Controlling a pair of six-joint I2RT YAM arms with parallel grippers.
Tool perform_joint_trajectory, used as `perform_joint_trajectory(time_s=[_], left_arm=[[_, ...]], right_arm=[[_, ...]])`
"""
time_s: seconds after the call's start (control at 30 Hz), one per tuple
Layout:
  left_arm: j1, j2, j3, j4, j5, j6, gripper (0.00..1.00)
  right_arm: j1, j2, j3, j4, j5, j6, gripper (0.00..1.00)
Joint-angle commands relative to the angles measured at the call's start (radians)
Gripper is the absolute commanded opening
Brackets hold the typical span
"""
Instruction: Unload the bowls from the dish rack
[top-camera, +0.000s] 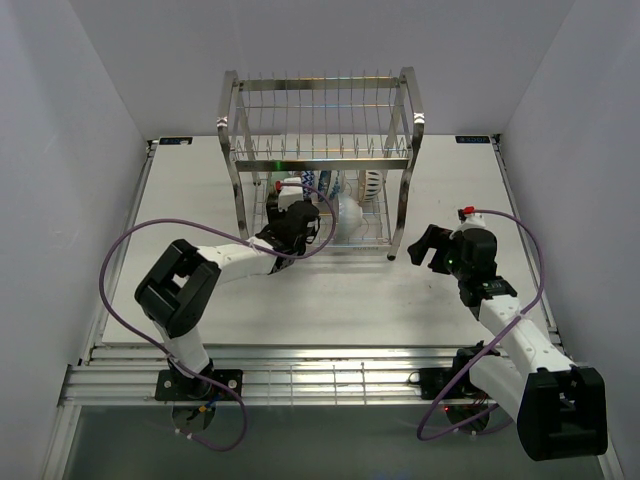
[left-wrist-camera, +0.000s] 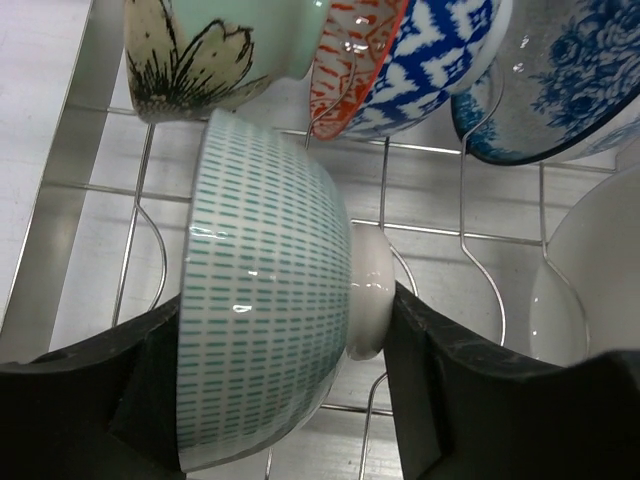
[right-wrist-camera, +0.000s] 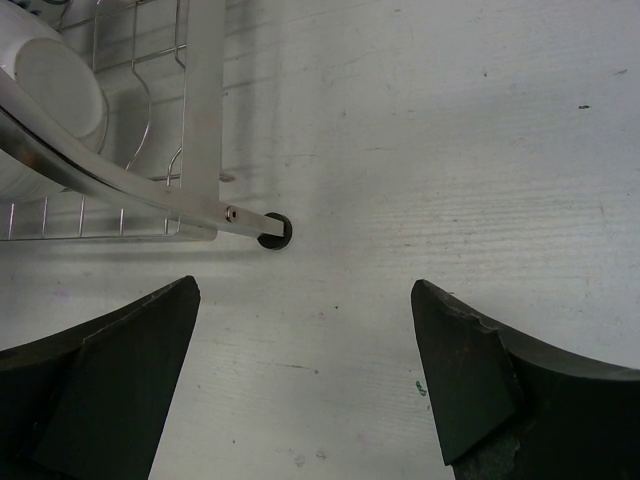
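Steel-wire rack (top-camera: 320, 130), two tiers with chrome posts, parked at the far middle of the desk (top-camera: 330, 310). Carries the bowls (top-camera: 345, 212) in its lower tier, all propped on edge between the divider wires.

Left pincer (top-camera: 292, 218) reaches into that lower tier from the front-left and looks clamped on the dashed bowl (left-wrist-camera: 265, 300), white with rows of little teal dashes. Fingers (left-wrist-camera: 440, 380) on both sides of it: one against the rim side, the other against the foot ring. Lifted off the wires or resting on them, can't tell from here.

Across the top of the left wrist view, a packed row of three more:
- flower bowl (left-wrist-camera: 200, 50), mint with a black-outlined blossom, just above the dashed one
- blue bowl (left-wrist-camera: 345, 60), red-orange pattern on white inside, bold blue-and-white geometric print
- rose bowl (left-wrist-camera: 570, 80), blue roses on grey-white, dark blue rim

Also a plain white bowl (left-wrist-camera: 580, 270) at the right edge, just beside the right-hand finger.

Right pincer (right-wrist-camera: 305, 290) hangs over bare desk just off the rack's front-right corner, spread wide, gripping nothing. Rack's black foot (right-wrist-camera: 272, 230) sits a bit up and left of the gap, not touching either finger.
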Motion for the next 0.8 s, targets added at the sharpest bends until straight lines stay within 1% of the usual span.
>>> perform_joint_trajectory(time_s=[0.0,0.03,0.13,0.17,0.27,0.37,0.47,0.77], left_arm=[[0.002,-0.012,0.025,-0.016,-0.069,0.022,0.69],[0.002,-0.017,0.023,-0.017,-0.072,0.022,0.65],[0.001,-0.040,0.012,-0.021,-0.060,0.020,0.57],[0.001,-0.052,0.005,-0.021,-0.052,0.016,0.52],[-0.001,-0.068,-0.006,-0.031,-0.016,-0.006,0.47],[-0.001,-0.098,-0.040,-0.007,0.035,-0.034,0.46],[0.001,-0.137,-0.083,0.033,0.098,-0.052,0.48],[0.001,-0.199,-0.179,0.163,0.205,-0.057,0.50]], right_arm=[[0.005,0.007,-0.003,0.051,-0.014,-0.009,0.93],[0.005,0.005,-0.003,0.051,-0.016,-0.009,0.93],[0.003,0.008,-0.001,0.053,-0.018,-0.009,0.93],[0.003,0.010,-0.001,0.053,-0.018,-0.009,0.93],[0.005,0.011,0.000,0.051,-0.018,-0.009,0.93],[0.003,0.008,0.000,0.050,-0.019,-0.011,0.94],[0.005,0.005,-0.001,0.048,-0.018,-0.012,0.94],[0.003,0.004,0.003,0.043,-0.002,-0.020,0.94]])
